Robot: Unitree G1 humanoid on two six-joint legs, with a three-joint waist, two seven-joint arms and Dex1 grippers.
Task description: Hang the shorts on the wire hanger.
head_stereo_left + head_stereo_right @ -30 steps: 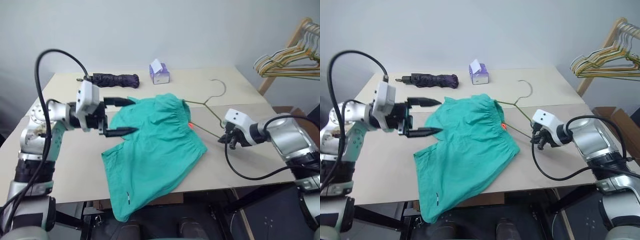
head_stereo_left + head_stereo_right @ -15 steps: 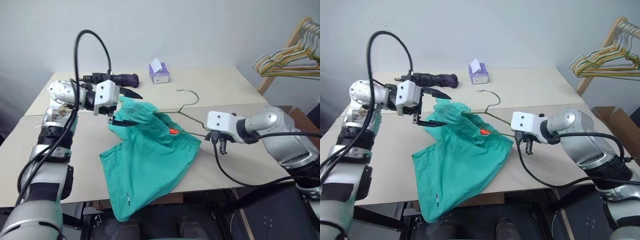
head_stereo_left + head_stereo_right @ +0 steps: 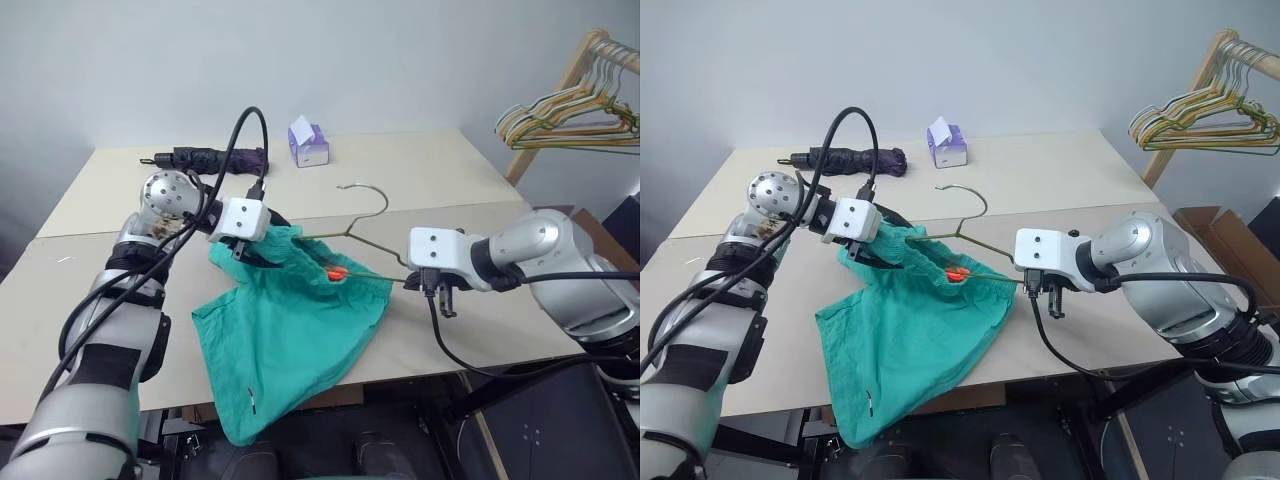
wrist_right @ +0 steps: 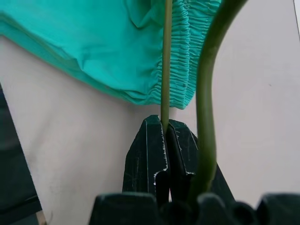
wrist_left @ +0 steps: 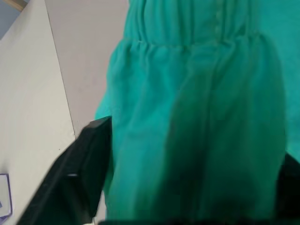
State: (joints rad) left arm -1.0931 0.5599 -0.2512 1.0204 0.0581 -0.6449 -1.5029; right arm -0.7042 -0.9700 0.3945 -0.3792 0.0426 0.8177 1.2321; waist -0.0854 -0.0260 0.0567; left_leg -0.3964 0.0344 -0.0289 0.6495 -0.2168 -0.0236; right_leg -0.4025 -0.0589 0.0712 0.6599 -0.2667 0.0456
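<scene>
My right gripper pinches stiff, thin wire hanger. My left gripper straddles bunched waistband of limp, light shorts; whether clamped, cannot tell. Best hold: gathered elastic.

Bare lab: plain table, blank wall, hanger rack.

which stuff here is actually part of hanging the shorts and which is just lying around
Part of the job:
- teal-green cloth shorts, gathered waistband between the left gripper's fingers
- thin olive-grey wire hanger, pinched in the shut right gripper, one end inside the shorts

Just lying about:
- folded dark purple umbrella
- small purple tissue box
- bunch of pale hangers on a wooden rack
</scene>
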